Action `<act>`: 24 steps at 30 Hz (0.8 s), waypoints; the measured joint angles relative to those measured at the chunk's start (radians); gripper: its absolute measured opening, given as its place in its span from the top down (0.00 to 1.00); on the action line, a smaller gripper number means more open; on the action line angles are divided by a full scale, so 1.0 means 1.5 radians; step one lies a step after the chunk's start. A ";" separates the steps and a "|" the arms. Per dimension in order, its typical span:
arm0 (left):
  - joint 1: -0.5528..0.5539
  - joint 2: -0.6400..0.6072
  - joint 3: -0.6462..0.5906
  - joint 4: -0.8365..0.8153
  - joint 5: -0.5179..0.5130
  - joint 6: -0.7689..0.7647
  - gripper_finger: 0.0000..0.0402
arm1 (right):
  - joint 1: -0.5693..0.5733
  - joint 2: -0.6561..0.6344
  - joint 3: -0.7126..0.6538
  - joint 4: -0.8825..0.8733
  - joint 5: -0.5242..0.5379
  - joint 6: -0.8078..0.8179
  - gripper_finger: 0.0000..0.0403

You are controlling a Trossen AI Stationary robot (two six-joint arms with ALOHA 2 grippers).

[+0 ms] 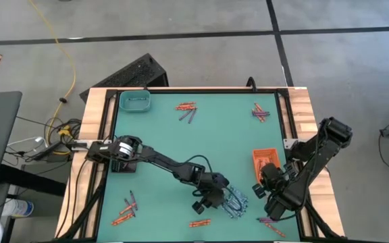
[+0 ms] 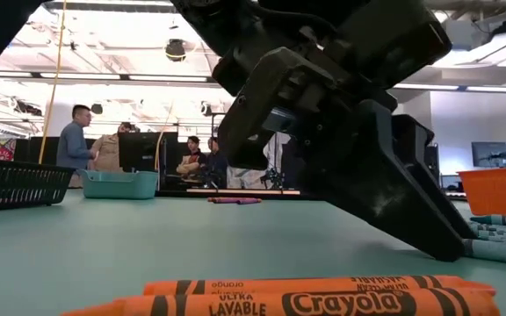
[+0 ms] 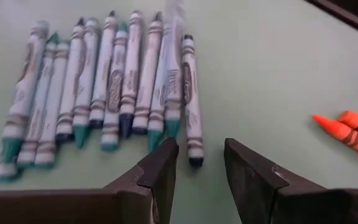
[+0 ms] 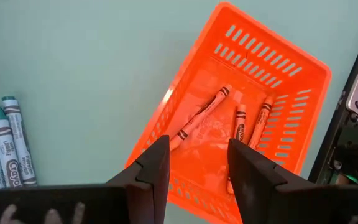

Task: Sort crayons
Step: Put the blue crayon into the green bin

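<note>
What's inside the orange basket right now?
The orange slotted plastic tray holds at least three orange paper-wrapped crayons lying on its floor. The right gripper, jaws open and empty, hangs over the tray's near edge and covers part of the floor, so more could be hidden.

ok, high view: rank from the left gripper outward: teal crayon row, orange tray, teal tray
1. teal crayon row: right beside the left gripper, toward the right arm.
2. orange tray: further right, by the right gripper.
3. teal tray: far-left corner, farthest.
</note>
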 joint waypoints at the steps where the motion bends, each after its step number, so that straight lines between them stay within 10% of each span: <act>1: 0.001 0.000 0.000 -0.002 -0.002 -0.002 0.69 | 0.000 0.000 0.000 0.001 0.000 0.000 0.62; 14: 0.007 0.000 0.000 -0.003 0.008 0.025 0.97 | 0.000 0.000 0.000 0.000 0.000 -0.011 0.62; 24: 0.002 0.000 0.000 -0.050 0.009 0.061 0.99 | 0.000 0.000 0.000 0.002 0.000 -0.013 0.62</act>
